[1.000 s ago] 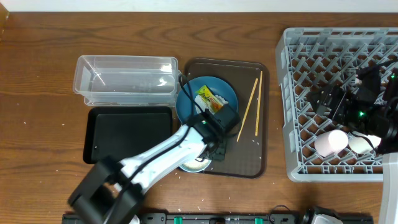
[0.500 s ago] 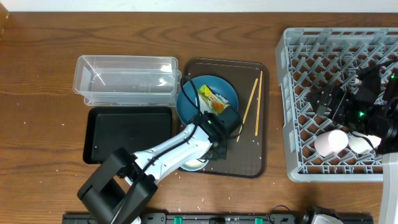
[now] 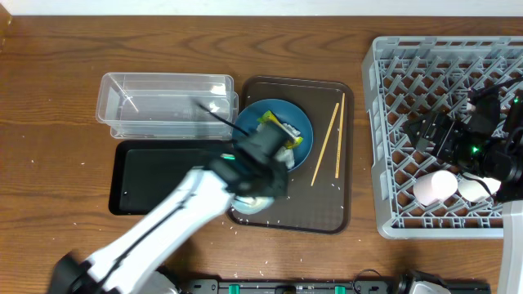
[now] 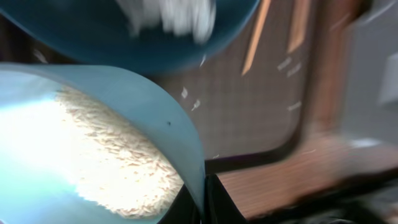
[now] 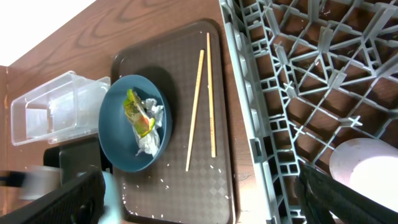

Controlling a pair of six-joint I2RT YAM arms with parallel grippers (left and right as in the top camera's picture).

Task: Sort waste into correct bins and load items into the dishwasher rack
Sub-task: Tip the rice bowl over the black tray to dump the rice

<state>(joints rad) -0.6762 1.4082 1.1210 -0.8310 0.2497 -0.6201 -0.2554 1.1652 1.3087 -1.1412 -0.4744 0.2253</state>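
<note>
Over the dark brown tray (image 3: 327, 208), the overhead view shows us the blurred left arm (image 3: 196, 196) above the light blue bowl (image 3: 248, 206), which sits at the tray's near-left corner. Beside it the blue plate (image 3: 298, 122) carries the snack wrapper (image 3: 274, 129), and the two chopsticks (image 3: 327, 151) lie to its right. The clear tub (image 3: 163, 106) and black tray (image 3: 163, 175) sit left of the brown tray. In the dishwasher rack (image 3: 409, 65), the pink cup (image 3: 433, 186) and white cup (image 3: 472, 189) lie side by side near the right arm (image 3: 478, 139). From the left wrist we see the left gripper (image 4: 202, 205) pinching the bowl's wall, with rice (image 4: 106, 155) heaped inside. From the right wrist we see the right gripper (image 5: 199, 177) with fingers (image 5: 56, 199) spread wide above the rack, and the crumpled tissue (image 5: 149, 134) on the plate next to the wrapper.
</note>
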